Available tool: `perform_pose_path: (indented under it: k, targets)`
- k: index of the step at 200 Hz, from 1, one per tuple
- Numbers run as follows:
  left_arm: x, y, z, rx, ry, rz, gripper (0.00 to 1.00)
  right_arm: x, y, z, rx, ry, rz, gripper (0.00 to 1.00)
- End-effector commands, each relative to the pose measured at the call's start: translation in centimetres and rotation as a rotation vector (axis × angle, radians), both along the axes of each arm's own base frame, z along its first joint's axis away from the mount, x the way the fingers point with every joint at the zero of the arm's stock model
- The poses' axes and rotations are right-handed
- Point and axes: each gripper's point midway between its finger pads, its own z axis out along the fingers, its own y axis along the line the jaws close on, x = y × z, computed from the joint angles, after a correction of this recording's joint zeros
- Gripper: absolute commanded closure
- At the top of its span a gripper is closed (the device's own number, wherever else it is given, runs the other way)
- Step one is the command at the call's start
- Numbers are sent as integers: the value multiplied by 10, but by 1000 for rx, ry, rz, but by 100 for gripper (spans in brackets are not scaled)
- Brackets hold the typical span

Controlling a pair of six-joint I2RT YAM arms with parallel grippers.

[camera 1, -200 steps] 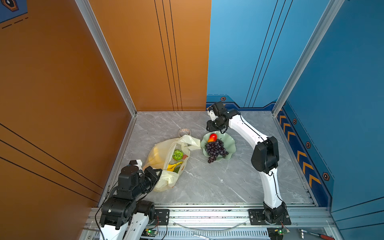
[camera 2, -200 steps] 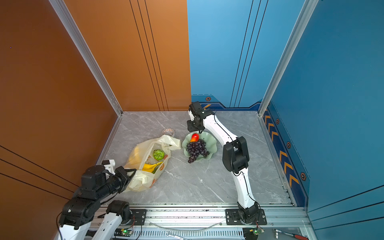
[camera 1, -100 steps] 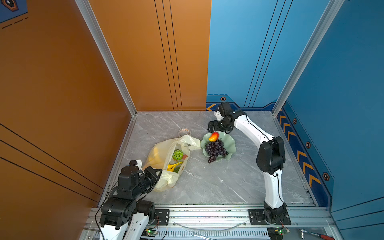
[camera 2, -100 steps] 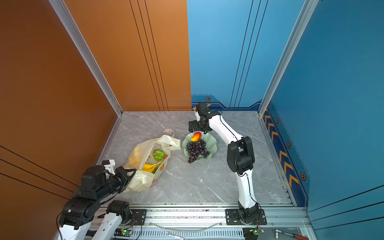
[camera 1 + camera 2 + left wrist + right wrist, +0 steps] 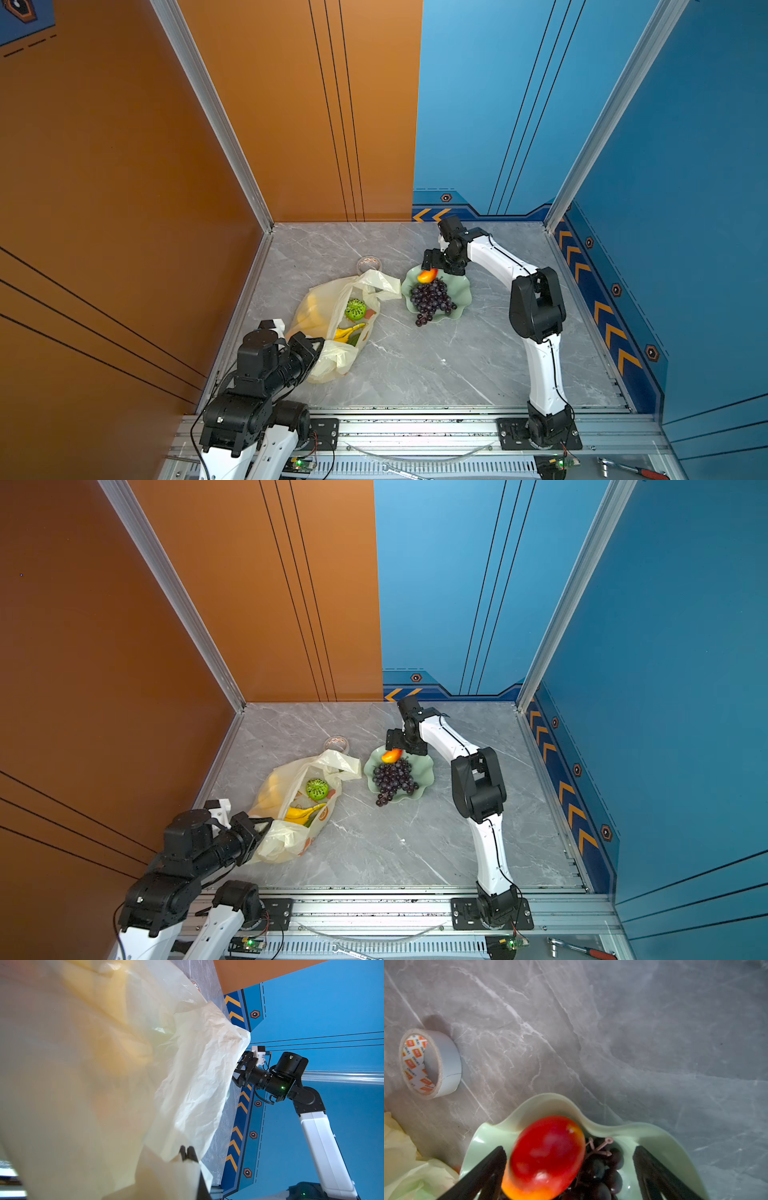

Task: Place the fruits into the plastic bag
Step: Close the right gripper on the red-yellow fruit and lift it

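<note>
The plastic bag (image 5: 328, 353) (image 5: 286, 837) lies open on the left of the table. A green patterned ball (image 5: 355, 309) (image 5: 317, 789) and a yellow banana bunch (image 5: 348, 332) (image 5: 303, 812) show inside it. My left gripper (image 5: 313, 345) (image 5: 259, 825) (image 5: 188, 1152) is shut on the bag's near edge. A red-orange fruit (image 5: 428, 275) (image 5: 391, 755) (image 5: 548, 1157) and dark purple grapes (image 5: 430, 299) (image 5: 392, 780) (image 5: 602, 1169) lie in the pale green dish (image 5: 461, 291) (image 5: 424, 771) (image 5: 529, 1109). My right gripper (image 5: 432, 264) (image 5: 395, 742) (image 5: 570, 1151) hangs open over the dish's far rim. The slightly blurred fruit sits between its spread fingers.
A small tape roll (image 5: 369, 262) (image 5: 336, 742) (image 5: 430, 1064) lies behind the bag near the back wall. The bag's cream plastic (image 5: 83, 1064) fills most of the left wrist view. Orange and blue walls enclose the grey marble table on three sides.
My right gripper has opened wide and its arm has swung a little to the right and down. The red-orange fruit now lies tipped in the dish. My left arm has not moved.
</note>
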Motion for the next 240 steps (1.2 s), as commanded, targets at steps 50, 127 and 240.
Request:
perform_pose_path:
  k: [50, 127, 240]
  targets:
    - [0, 2, 5, 19, -7, -4, 100, 15, 15, -15, 99, -3, -118, 13]
    - [1, 1, 2, 30, 3, -16, 100, 12, 38, -19, 140, 1, -106, 33]
    - [-2, 2, 3, 22, -8, -6, 100, 16, 31, 12, 150, -77, -92, 53]
